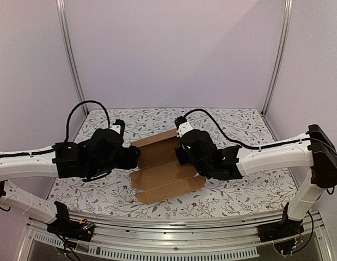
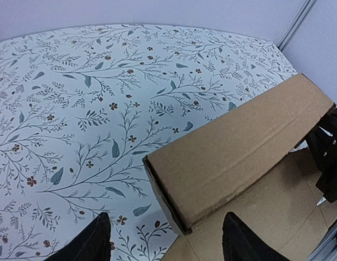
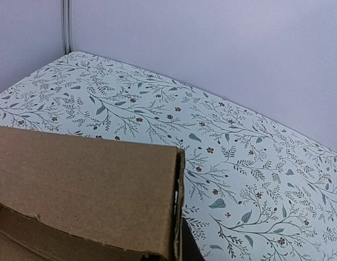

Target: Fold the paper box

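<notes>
Nearest us, the paper box (image 1: 167, 187) lies in the middle of the table (image 1: 250, 185), its front flaps flat and unfolded. Farther back, one long wall stands raised. Our left gripper (image 2: 165, 231) is spread, holding nothing. The right gripper (image 1: 182, 155) is pressed together at that wall; we cannot tell whether it pinches it. We judge most of the folding remains.

A table (image 1: 255, 190) under a white cloth printed with leafy twigs and small flowers. Pale lilac walls (image 1: 173, 49) behind; metal corner posts (image 1: 70, 60), perhaps aluminium.
</notes>
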`<state>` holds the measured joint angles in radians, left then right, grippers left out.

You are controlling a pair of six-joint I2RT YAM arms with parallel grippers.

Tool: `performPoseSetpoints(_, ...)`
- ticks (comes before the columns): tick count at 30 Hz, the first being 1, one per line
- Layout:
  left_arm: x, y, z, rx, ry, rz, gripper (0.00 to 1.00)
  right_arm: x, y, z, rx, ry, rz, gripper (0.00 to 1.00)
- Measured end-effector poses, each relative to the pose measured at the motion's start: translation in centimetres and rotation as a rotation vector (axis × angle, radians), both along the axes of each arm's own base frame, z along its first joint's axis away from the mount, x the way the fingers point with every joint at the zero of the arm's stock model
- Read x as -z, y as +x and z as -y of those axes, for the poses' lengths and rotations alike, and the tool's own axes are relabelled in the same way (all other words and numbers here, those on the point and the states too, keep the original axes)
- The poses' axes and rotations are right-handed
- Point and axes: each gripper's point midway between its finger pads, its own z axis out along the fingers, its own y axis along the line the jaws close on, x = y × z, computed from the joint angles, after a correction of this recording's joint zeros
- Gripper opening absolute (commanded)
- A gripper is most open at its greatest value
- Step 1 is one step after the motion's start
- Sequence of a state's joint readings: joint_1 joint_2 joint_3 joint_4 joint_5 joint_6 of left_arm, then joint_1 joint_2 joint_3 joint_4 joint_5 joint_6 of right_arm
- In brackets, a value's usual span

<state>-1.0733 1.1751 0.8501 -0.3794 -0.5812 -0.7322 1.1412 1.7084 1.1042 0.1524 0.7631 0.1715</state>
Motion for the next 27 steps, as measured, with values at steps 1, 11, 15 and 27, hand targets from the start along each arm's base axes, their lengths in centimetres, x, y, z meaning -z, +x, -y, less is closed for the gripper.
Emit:
performPoseSetpoints(1,-0.2,-0.3,-0.2,0.008,-0.005,-0.003,0.68,0.4,0.3,0.1,-0.006,-0.001,-0.010,0.00)
performPoseSetpoints(11,-1.9,-2.2,-1.1,0.130,-0.003,0.002,0.69,6.5,1.8,0.7,-0.160,-0.029,-0.103,0.00)
performPoseSetpoints(15,-1.4,-1.8,-1.0,0.164,0.021,-0.011,0.68,8.2,1.6,0.4,-0.258,-0.017,-0.113,0.00)
performPoseSetpoints(27,0.0,1.3,2.5,0.269,-0.079,-0.081,0.51,10.0,1.3,-2.6,-0.535,0.069,-0.052,0.00)
